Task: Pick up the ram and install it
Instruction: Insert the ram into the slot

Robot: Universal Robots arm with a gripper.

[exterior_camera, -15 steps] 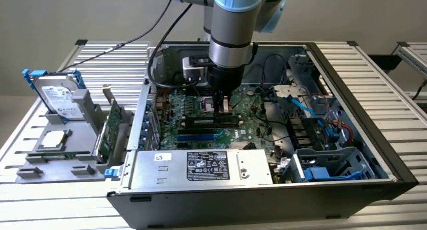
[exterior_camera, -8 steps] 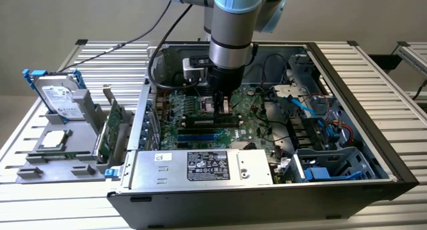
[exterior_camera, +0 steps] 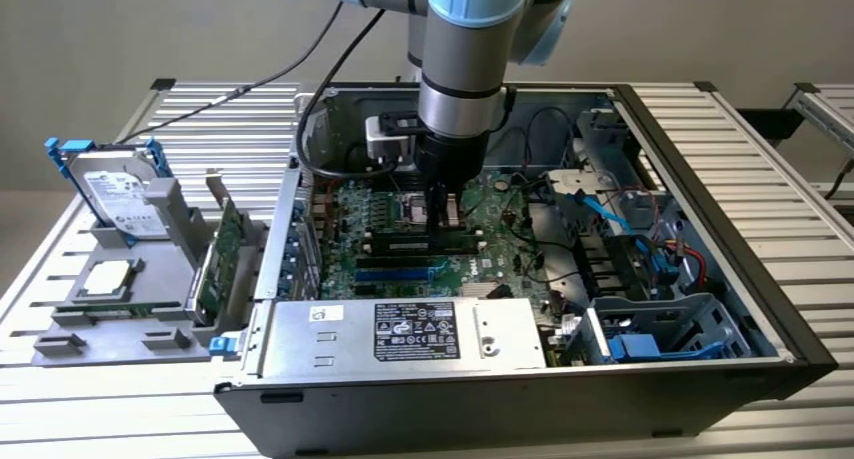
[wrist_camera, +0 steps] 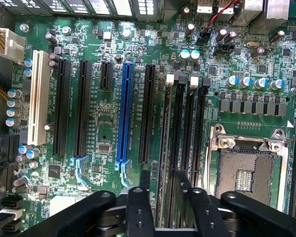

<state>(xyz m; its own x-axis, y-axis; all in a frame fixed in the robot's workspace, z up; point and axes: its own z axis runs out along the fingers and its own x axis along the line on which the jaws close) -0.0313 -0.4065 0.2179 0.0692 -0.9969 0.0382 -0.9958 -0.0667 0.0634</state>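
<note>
Green board (wrist_camera: 99,118) carries the ram (wrist_camera: 181,178) on edge, the end effector (wrist_camera: 168,191) released astride it; ram judged light, stiff, fragile, best gripped across its flat faces.

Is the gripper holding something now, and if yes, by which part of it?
Nothing seems held. The gripper stands open above the black memory slots, its fingers apart with nothing clamped between them.

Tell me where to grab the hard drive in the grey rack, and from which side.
Grip the hard drive by its upper half, from above. It stands on end, lower part sunk in the grey rack, so only the top is free; I'd close on its broad faces, clear of the blue rails.
</note>
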